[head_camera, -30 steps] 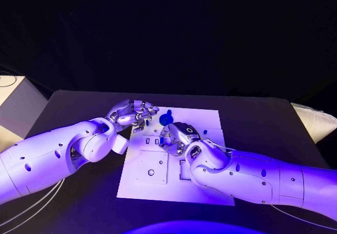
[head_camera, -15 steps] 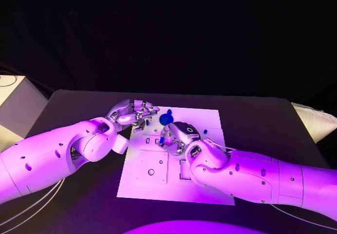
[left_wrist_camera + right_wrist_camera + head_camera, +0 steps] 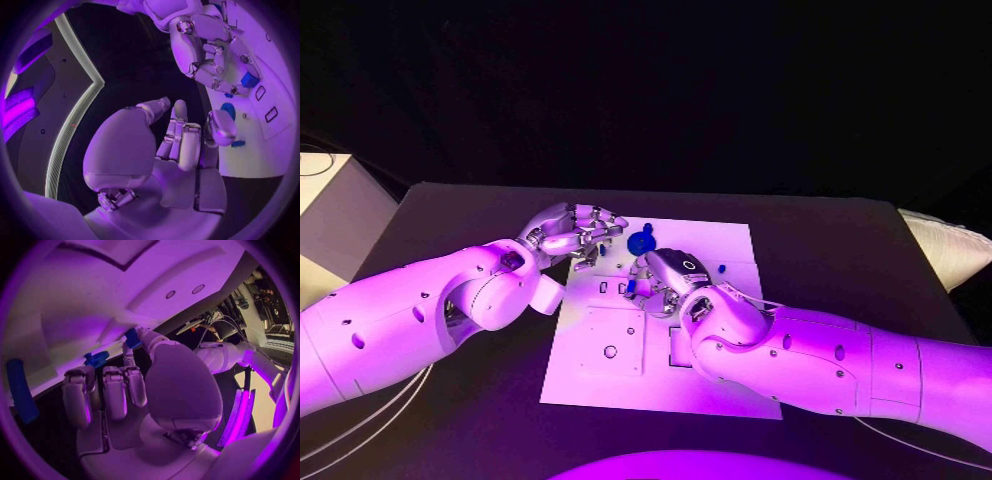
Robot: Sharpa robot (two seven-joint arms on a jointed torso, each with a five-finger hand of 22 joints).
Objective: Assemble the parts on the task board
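Note:
The white task board point(image 3: 697, 345) lies in the middle of the black table. My right hand point(image 3: 669, 281) hovers low over the board's middle and pinches a small blue part point(image 3: 132, 337) at its fingertips; the same part point(image 3: 250, 80) sits beside those fingers in the left wrist view. My left hand point(image 3: 574, 233) is at the board's far left corner, fingers curled in with nothing in them. A round blue part point(image 3: 640, 242) lies on the board between the two hands. Another small blue part point(image 3: 726, 268) lies to the right of my right hand.
The board has several slots and holes point(image 3: 610, 353) in its near half. A pale box point(image 3: 332, 215) stands off the table's left edge and a whitish object point(image 3: 949, 250) sits at the right edge. Cables point(image 3: 358, 430) trail under my left arm.

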